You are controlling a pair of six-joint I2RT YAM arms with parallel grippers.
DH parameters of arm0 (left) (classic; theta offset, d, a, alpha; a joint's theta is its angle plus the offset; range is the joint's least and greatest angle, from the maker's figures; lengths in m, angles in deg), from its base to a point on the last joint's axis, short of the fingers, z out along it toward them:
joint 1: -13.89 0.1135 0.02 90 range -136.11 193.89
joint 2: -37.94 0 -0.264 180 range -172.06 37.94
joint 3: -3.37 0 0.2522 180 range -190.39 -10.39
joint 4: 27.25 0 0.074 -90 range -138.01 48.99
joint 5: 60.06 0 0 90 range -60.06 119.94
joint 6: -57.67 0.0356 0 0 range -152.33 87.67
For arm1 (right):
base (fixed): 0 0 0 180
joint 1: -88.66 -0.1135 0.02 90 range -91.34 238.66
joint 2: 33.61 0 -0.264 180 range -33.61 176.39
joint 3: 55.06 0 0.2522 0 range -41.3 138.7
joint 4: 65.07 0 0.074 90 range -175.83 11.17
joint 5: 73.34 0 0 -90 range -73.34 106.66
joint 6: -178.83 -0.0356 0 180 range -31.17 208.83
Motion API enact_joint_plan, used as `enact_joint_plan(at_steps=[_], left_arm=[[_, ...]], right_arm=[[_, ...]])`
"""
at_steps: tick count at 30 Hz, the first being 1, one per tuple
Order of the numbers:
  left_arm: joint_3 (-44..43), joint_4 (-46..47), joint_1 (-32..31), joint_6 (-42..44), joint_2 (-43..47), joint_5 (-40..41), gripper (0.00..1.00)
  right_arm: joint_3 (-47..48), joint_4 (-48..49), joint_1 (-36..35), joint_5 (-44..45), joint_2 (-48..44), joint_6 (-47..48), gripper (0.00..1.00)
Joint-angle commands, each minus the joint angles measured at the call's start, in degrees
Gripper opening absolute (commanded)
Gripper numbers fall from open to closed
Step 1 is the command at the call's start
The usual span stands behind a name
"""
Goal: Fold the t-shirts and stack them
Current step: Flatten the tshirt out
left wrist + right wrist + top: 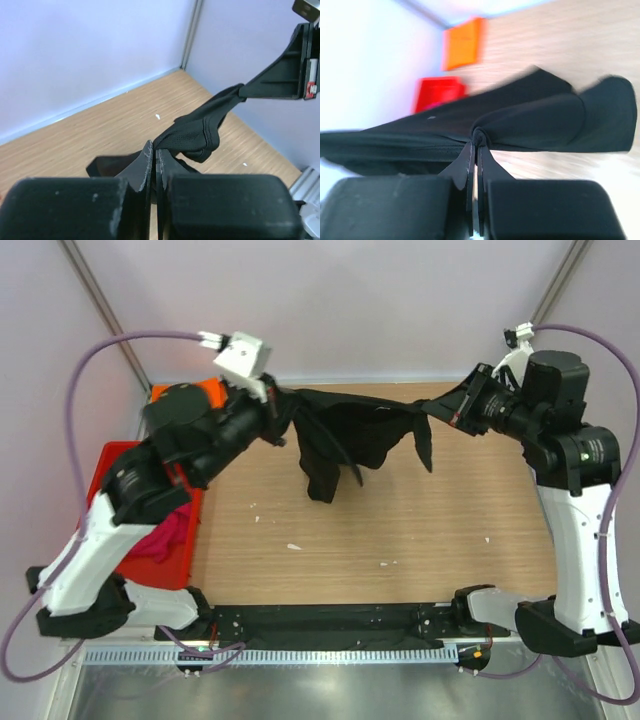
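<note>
The black t-shirt (350,435) hangs stretched between my two grippers above the far half of the table, its middle sagging in folds toward the wood. My left gripper (275,405) is shut on its left edge; in the left wrist view the cloth (195,132) bunches right at the closed tips (155,147). On the opposite edge my right gripper (450,410) is shut, pinching a rolled fold (535,120) at its tips (476,142). The orange t-shirt (185,390) lies flat at the far left corner, partly hidden by the left arm. The magenta-pink t-shirt (165,535) lies crumpled in the tray.
A red plastic tray (105,465) stands along the table's left edge under the left arm. Walls close the table at the back and sides. Bare wooden table (400,530) stretches from under the hanging shirt to the near edge.
</note>
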Motion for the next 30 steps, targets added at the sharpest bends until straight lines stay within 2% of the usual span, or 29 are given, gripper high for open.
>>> enact_joint_plan(at_steps=[1,3,4,6,8,11,12,14,15,17,18,19,20,21,23,24,26,27,28,29,30], left_arm=[[0.8,2.9,0.1,1.4,7.8,-2.4,0.0],[-0.5,2.0,0.1,1.0,11.9,-3.0,0.0],[-1.3,1.4,0.1,0.9,13.0,-2.9,0.0],[-4.3,0.4,0.1,1.1,15.3,-2.1,0.0],[-7.0,0.3,0.1,2.0,16.1,-1.0,0.0],[-10.8,2.8,0.1,5.6,16.9,-0.1,0.0],[-11.9,3.5,0.1,6.7,16.6,0.0,0.0],[-15.5,4.3,0.1,10.9,14.5,1.6,0.0],[-16.6,4.3,0.1,12.2,13.3,2.4,0.0],[-17.8,4.9,0.1,14.7,9.6,5.2,0.0],[-16.9,5.7,0.1,17.0,8.5,6.8,0.0],[-14.9,6.8,0.1,18.3,7.5,8.3,0.0],[-10.8,8.7,0.1,19.2,5.1,9.6,0.0],[-8.5,9.3,0.1,20.5,3.6,11.5,0.0],[-3.3,9.9,1.5,19.1,-2.2,11.7,0.0],[-1.5,10.0,5.0,15.7,-4.1,7.2,0.0],[2.4,13.8,8.7,11.5,-8.8,3.8,0.0],[4.8,15.3,11.7,10.5,-15.2,1.0,0.0],[4.8,16.2,12.7,10.3,-19.1,1.3,0.0],[3.6,16.1,13.3,10.1,-23.5,3.2,0.0],[-5.5,13.2,14.9,8.1,-29.5,4.9,0.02]], right_arm=[[6.2,2.9,0.0,-13.3,-1.4,-1.1,0.01],[7.8,9.8,-0.4,-20.2,-2.0,-6.2,0.01],[7.8,13.2,-0.6,-27.4,-2.3,-8.8,0.01],[6.9,23.4,-2.1,-32.1,-3.1,-17.4,0.01],[6.9,29.4,-3.8,-35.0,-3.6,-26.1,0.01],[2.9,50.2,-5.0,-38.5,-4.1,-41.0,0.01],[2.1,59.1,-5.0,-38.8,-3.8,-50.2,0.01],[2.4,62.6,-5.1,-39.9,-3.0,-54.0,0.01],[2.4,60.6,-5.1,-40.8,-2.2,-54.8,0.01],[3.0,51.5,-5.0,-41.7,-1.5,-49.0,0.01],[3.9,34.2,-4.9,-39.9,-1.0,-44.0,0.01],[5.3,25.1,-4.9,-37.9,0.4,-32.1,0.01],[5.6,16.9,-4.9,-34.4,0.9,-27.0,0.01],[5.3,3.5,-4.9,-26.4,1.4,-21.8,0.01],[2.9,-8.8,-4.9,-16.4,2.7,-11.1,0.01],[1.5,-11.2,-4.9,-5.9,3.1,-9.2,0.01],[-5.7,-11.9,-4.4,2.5,3.1,-5.7,0.01],[-9.2,-10.3,-3.3,7.2,3.0,-6.2,0.01],[-16.5,-9.3,-0.9,9.9,3.0,-6.6,0.01],[-20.9,-4.7,3.4,11.8,2.8,-6.3,0.01],[-25.4,-3.4,5.6,14.6,2.8,-7.2,0.05]])
